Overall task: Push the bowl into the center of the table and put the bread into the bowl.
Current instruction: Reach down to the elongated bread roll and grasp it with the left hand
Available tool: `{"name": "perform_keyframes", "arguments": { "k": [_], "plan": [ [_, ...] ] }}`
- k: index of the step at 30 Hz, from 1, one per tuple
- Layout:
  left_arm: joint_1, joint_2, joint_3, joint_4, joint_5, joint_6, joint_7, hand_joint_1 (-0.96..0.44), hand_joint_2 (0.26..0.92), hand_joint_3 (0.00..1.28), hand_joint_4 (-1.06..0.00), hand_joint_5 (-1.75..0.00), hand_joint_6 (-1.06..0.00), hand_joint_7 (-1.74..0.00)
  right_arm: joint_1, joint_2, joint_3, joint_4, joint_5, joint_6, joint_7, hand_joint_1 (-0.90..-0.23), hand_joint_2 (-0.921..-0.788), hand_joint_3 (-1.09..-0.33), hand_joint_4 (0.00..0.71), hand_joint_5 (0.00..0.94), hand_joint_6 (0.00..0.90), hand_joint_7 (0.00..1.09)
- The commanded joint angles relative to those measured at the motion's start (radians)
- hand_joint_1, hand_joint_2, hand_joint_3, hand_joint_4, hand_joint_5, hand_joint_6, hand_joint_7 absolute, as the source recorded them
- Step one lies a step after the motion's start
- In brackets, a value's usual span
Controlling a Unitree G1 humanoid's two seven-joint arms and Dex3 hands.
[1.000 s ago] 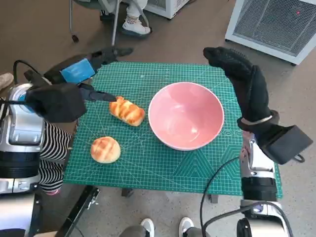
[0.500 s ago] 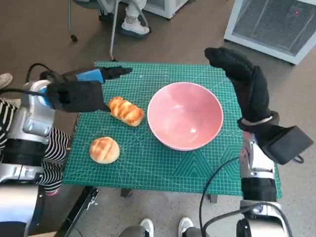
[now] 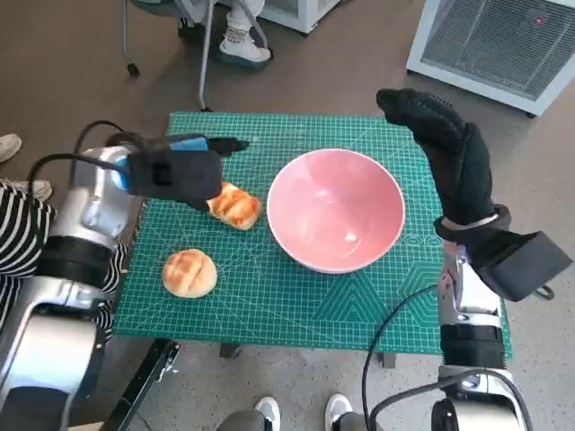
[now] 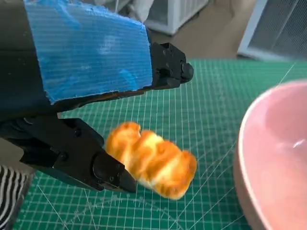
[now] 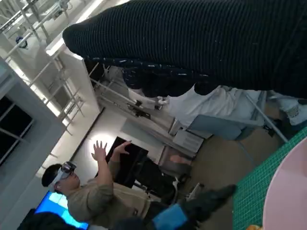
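A pink bowl (image 3: 335, 208) stands on the green mat (image 3: 269, 296), right of the middle. A long striped bread (image 3: 237, 206) lies just left of it, and a round bread (image 3: 190, 272) sits nearer the front left. My left hand (image 3: 175, 171) hovers over the long bread's far end with nothing in it. In the left wrist view its fingers (image 4: 165, 72) are spread apart, with the long bread (image 4: 151, 160) below them and the bowl's rim (image 4: 252, 158) beside it. My right hand (image 3: 446, 148) is raised, fingers straight, by the bowl's right side and holds nothing.
A white grilled unit (image 3: 494, 45) stands on the floor beyond the table's far right corner. Chair legs and a person's feet (image 3: 241, 40) are at the far side. The right wrist view shows a person wearing a headset (image 5: 91, 191).
My left hand has come down towards the long bread. The right hand, bowl and both breads have stayed put.
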Motion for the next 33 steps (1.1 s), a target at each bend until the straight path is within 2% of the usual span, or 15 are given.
{"name": "perform_keyframes", "arguments": {
  "k": [1, 10, 20, 25, 26, 28, 31, 32, 33],
  "plan": [
    [-0.055, -0.036, -0.034, 0.093, 0.038, 0.002, 0.04, 0.03, 0.76, 0.0, -0.07, -0.01, -0.2, -0.02, 0.031, -0.006, -0.007, 0.002, 0.021, 0.012, -0.007, -0.738, -0.921, -0.739, 0.161, 0.007, -0.001, 0.57],
    [-0.081, -0.093, -0.084, 0.217, 0.088, 0.011, 0.111, 0.0, 0.758, 0.0, -0.11, -0.01, -0.22, -0.02, 0.052, -0.009, -0.005, -0.035, 0.036, 0.036, -0.011, -0.745, -0.921, -0.736, 0.164, 0.008, 0.0, 0.58],
    [-0.068, -0.125, -0.127, 0.27, 0.13, 0.013, 0.183, -0.03, 0.769, 0.01, -0.17, -0.02, -0.32, -0.05, 0.072, -0.01, -0.006, -0.068, 0.043, 0.061, -0.015, -0.737, -0.921, -0.733, 0.171, 0.009, 0.0, 0.58],
    [-0.055, -0.131, -0.148, 0.284, 0.153, 0.004, 0.22, -0.04, 0.793, 0.02, -0.29, -0.04, -0.45, -0.08, 0.081, -0.009, -0.007, -0.084, 0.048, 0.074, -0.017, -0.735, -0.921, -0.73, 0.172, 0.009, 0.0, 0.59],
    [-0.051, -0.13, -0.156, 0.287, 0.16, -0.001, 0.233, -0.04, 0.799, 0.02, -0.34, -0.04, -0.49, -0.08, 0.084, -0.009, -0.007, -0.089, 0.05, 0.077, -0.017, -0.735, -0.921, -0.73, 0.172, 0.009, 0.0, 0.59],
    [-0.044, -0.126, -0.171, 0.291, 0.173, -0.012, 0.26, -0.04, 0.822, 0.03, -0.52, -0.1, -0.61, -0.12, 0.088, -0.007, -0.007, -0.095, 0.052, 0.081, -0.018, -0.733, -0.921, -0.729, 0.171, 0.008, 0.0, 0.59],
    [-0.039, -0.12, -0.181, 0.297, 0.185, -0.025, 0.289, -0.04, 0.842, 0.03, -0.64, -0.12, -0.69, -0.16, 0.092, -0.007, -0.008, -0.1, 0.055, 0.087, -0.017, -0.733, -0.921, -0.729, 0.171, 0.008, 0.0, 0.59],
    [-0.037, -0.118, -0.183, 0.299, 0.188, -0.029, 0.299, -0.15, 0.87, 0.06, -0.72, -0.16, -0.67, -0.56, 0.093, -0.006, -0.008, -0.101, 0.057, 0.088, -0.017, -0.732, -0.921, -0.729, 0.171, 0.007, 0.001, 0.59],
    [-0.036, -0.113, -0.184, 0.301, 0.19, -0.036, 0.31, -0.23, 0.889, 0.09, -0.75, -0.22, -0.64, -0.83, 0.094, -0.006, -0.009, -0.103, 0.059, 0.09, -0.016, -0.732, -0.921, -0.728, 0.171, 0.007, 0.001, 0.59]
  ]
}}
